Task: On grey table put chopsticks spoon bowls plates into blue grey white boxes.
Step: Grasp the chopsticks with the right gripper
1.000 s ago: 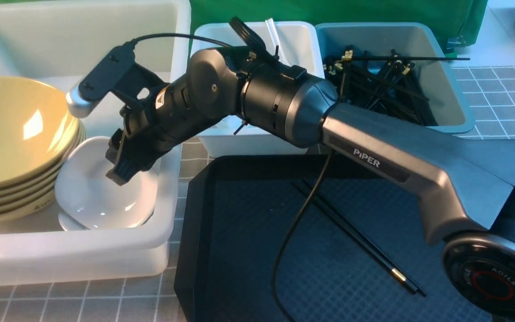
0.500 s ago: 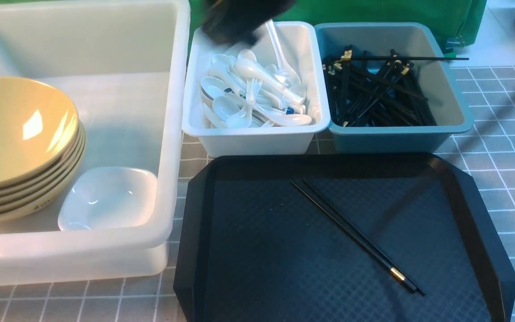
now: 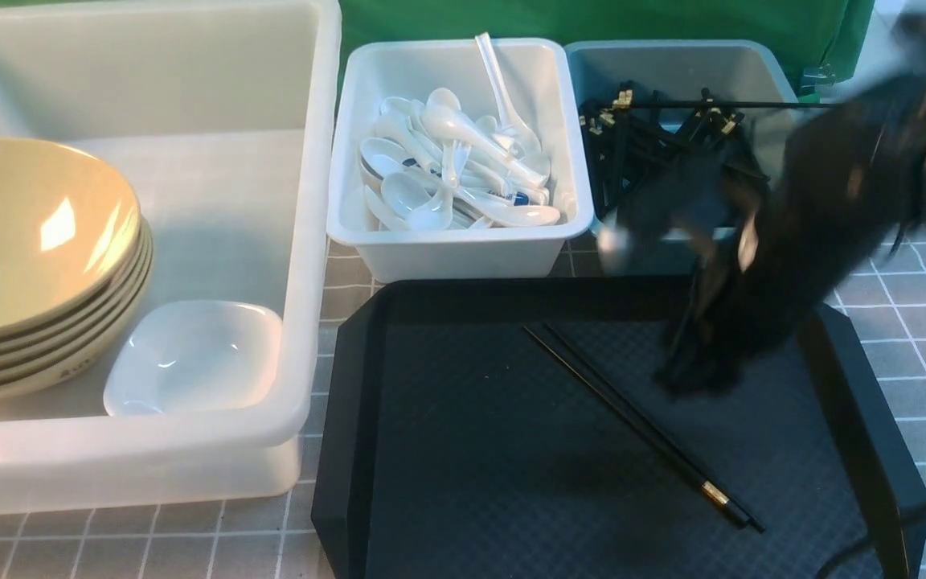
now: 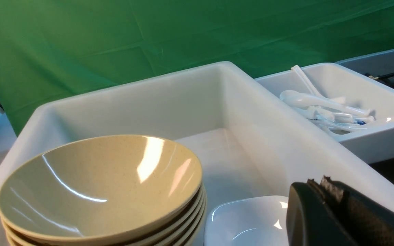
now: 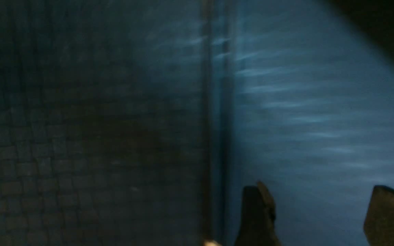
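Over the black tray, the right gripper has swung back from the large white tub, leaving the white plate beside the tan bowls, and now nears the chopsticks lying there. Its wrist view, unlike the blurred front view, shows jaws apart beside the sticks; the left gripper stays pinched together.

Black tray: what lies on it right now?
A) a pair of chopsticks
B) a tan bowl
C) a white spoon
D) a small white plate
A: only a pair of chopsticks lies diagonally on the tray; the spoons are in the white bin and the plate is in the tub.
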